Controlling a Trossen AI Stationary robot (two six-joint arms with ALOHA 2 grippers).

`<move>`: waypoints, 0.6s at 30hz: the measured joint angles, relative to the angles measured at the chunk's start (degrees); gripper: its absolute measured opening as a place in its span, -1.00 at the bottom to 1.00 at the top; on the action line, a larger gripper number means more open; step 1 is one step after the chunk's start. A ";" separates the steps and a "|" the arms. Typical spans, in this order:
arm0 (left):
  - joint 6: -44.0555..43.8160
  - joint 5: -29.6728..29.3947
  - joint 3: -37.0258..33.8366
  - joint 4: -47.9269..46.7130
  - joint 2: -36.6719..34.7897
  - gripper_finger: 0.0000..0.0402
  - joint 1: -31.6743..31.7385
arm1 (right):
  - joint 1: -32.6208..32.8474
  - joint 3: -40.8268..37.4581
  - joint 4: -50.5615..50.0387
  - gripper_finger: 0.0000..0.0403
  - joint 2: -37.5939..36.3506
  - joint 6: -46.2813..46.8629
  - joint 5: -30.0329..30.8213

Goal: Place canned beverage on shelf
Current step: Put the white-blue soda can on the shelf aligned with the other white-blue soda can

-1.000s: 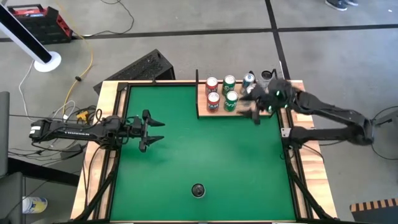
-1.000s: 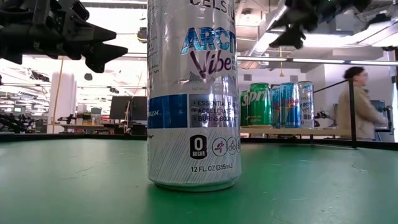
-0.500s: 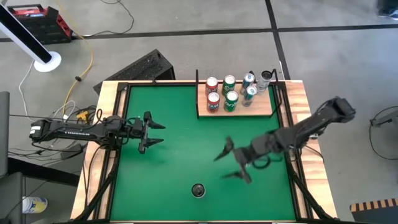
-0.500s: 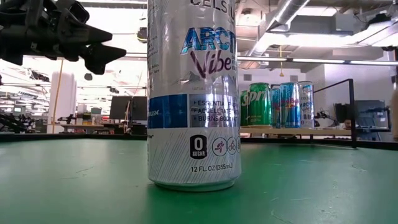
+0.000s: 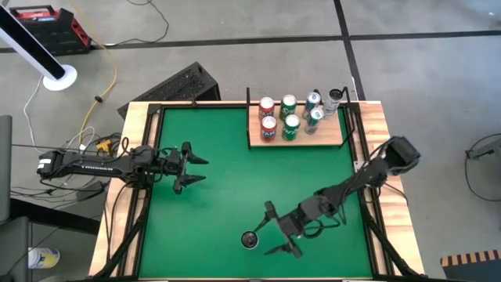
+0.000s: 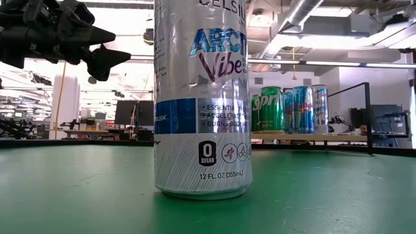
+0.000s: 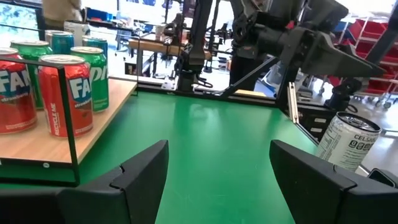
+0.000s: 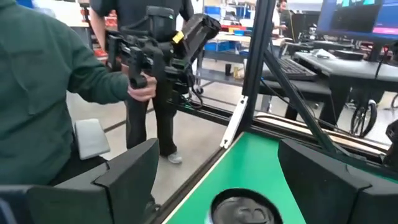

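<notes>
A tall silver can (image 5: 249, 239) stands upright on its base on the green table near the front edge; it fills the low view (image 6: 201, 97). My right gripper (image 5: 275, 232) is open, high over the table, just to the can's right, its fingers pointing at it. In the right wrist view the can's top (image 8: 241, 208) shows just ahead of the open fingers (image 8: 217, 148), apart from them. The light-wood shelf (image 5: 333, 135) at the far right holds several cans. My left gripper (image 5: 194, 167) is open and empty at the table's left.
The shelf's black posts and its red, green and blue cans (image 7: 56, 93) stand at the far right. People (image 8: 56, 81) stand beyond the table's near edge. Bare green table (image 5: 219, 141) lies between the two arms.
My right gripper has swung from over the shelf at the far right toward the table's near edge and down. It now hangs high near the silver can. The can and my left arm have kept still.
</notes>
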 joint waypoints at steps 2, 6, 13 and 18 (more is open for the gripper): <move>-0.09 0.15 0.00 -0.08 0.00 0.31 0.00 | -0.51 2.11 0.22 0.76 2.37 0.32 -1.21; -0.15 1.95 0.00 -0.85 0.00 0.31 0.00 | -1.31 7.31 -1.70 0.76 6.82 0.16 -1.92; -0.15 2.73 0.00 -2.88 -0.01 0.31 0.00 | -2.33 13.66 -13.59 0.76 8.89 0.40 -0.74; 0.12 4.08 0.00 -3.39 0.00 0.31 0.00 | -3.17 14.28 -15.21 0.76 9.81 1.26 -0.25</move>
